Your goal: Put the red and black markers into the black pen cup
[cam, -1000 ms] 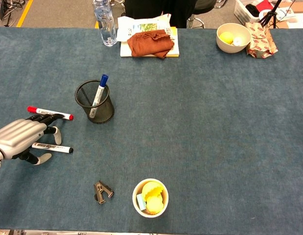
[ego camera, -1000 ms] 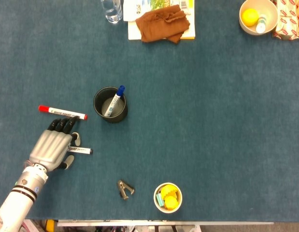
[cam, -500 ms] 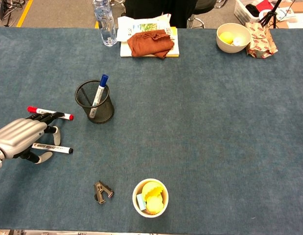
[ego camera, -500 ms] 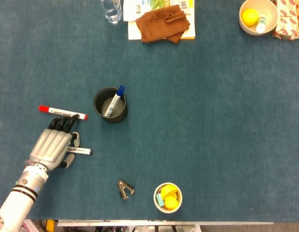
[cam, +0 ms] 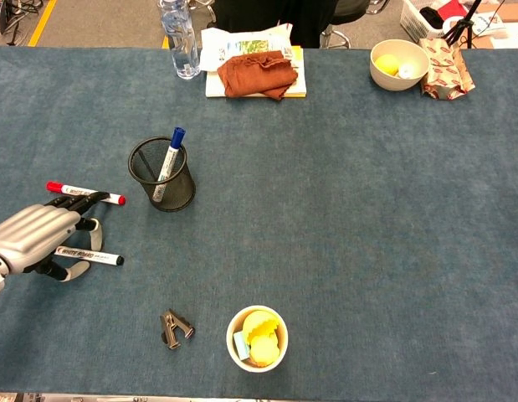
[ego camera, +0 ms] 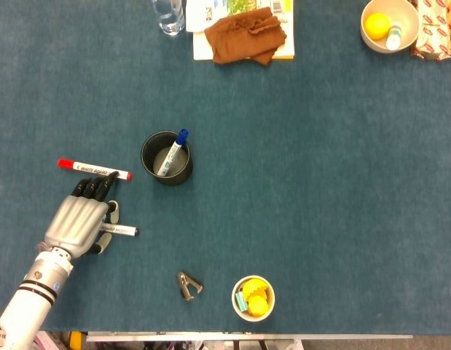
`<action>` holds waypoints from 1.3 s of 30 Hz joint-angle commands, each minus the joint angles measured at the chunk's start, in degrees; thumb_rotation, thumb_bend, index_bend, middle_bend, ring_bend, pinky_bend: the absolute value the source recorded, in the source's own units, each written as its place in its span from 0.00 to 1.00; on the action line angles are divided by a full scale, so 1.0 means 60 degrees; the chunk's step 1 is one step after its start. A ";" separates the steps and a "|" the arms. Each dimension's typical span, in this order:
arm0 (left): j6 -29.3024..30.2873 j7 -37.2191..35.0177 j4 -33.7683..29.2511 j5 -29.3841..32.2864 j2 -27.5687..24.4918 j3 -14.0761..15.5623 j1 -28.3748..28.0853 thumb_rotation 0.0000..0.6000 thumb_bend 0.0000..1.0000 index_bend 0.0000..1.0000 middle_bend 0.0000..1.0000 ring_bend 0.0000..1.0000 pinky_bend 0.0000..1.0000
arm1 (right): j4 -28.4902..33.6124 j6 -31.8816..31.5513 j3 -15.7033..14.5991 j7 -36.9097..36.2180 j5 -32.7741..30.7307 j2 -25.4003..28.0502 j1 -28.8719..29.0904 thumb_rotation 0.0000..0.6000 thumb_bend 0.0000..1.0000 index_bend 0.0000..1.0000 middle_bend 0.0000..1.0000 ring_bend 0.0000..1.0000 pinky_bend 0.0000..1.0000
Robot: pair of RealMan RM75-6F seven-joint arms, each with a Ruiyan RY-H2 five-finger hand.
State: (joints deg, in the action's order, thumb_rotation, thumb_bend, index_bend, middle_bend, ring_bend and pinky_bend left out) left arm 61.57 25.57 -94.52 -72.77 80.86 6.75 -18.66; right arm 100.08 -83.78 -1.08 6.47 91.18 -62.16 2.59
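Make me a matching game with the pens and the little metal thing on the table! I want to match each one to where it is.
Things:
1. blue marker
2. red marker
3. black marker
4. staple remover

Places:
A. lying flat on the table, just past the left hand's fingertips
B. partly under the left hand
C. standing in the black pen cup
D. beside the small bowl of yellow things

Pairs: 1-C, 2-A, 3-B, 4-D
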 commanded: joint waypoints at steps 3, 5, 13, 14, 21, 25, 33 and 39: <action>0.0080 -0.0068 0.0089 -0.0090 0.0055 -0.0013 0.0045 1.00 0.33 0.52 0.00 0.00 0.07 | 0.0001 -0.0004 0.0002 0.0001 0.0000 -0.0001 -0.0002 1.00 0.00 0.24 0.26 0.18 0.35; 0.0108 -0.0092 0.0113 -0.0124 0.0068 -0.0018 0.0062 1.00 0.33 0.54 0.00 0.00 0.07 | -0.0001 -0.0006 0.0000 0.0004 0.0001 -0.0002 -0.0005 1.00 0.00 0.24 0.26 0.18 0.35; 0.0280 -0.0165 0.0102 -0.0294 0.0086 -0.0044 0.0139 1.00 0.33 0.59 0.01 0.00 0.07 | 0.0010 -0.0033 0.0004 0.0005 0.0014 0.0002 -0.0015 1.00 0.00 0.24 0.26 0.18 0.35; 0.0313 -0.0153 0.0067 -0.0327 0.0077 -0.0042 0.0150 1.00 0.33 0.59 0.01 0.00 0.07 | 0.0015 -0.0044 0.0004 0.0004 0.0020 0.0006 -0.0020 1.00 0.00 0.24 0.26 0.18 0.35; 0.0561 0.0090 -0.0307 -0.0474 -0.0045 -0.0080 0.0200 1.00 0.33 0.59 0.01 0.00 0.07 | 0.0054 -0.0138 0.0011 -0.0016 0.0079 0.0047 -0.0049 1.00 0.00 0.24 0.26 0.18 0.35; 0.0697 0.0168 -0.0604 -0.0444 -0.0149 -0.0178 0.0221 1.00 0.33 0.60 0.01 0.00 0.07 | 0.0069 -0.0193 0.0018 -0.0038 0.0116 0.0073 -0.0064 1.00 0.00 0.24 0.26 0.18 0.35; 0.1275 0.0464 -0.1027 -0.0451 -0.0250 -0.0461 0.0346 1.00 0.33 0.60 0.01 0.00 0.07 | 0.0108 -0.0321 0.0031 -0.0098 0.0194 0.0119 -0.0105 1.00 0.00 0.24 0.26 0.18 0.35; 0.1527 0.0566 -0.1444 -0.0367 -0.0407 -0.0779 0.0310 1.00 0.33 0.60 0.01 0.00 0.08 | 0.0125 -0.0346 0.0050 -0.0120 0.0190 0.0139 -0.0114 1.00 0.00 0.24 0.26 0.18 0.35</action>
State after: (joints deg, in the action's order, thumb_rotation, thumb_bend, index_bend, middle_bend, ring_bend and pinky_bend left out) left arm 70.30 28.64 -102.86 -74.97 78.62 2.47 -16.74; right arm 100.82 -85.87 -0.78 5.75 92.32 -61.33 1.91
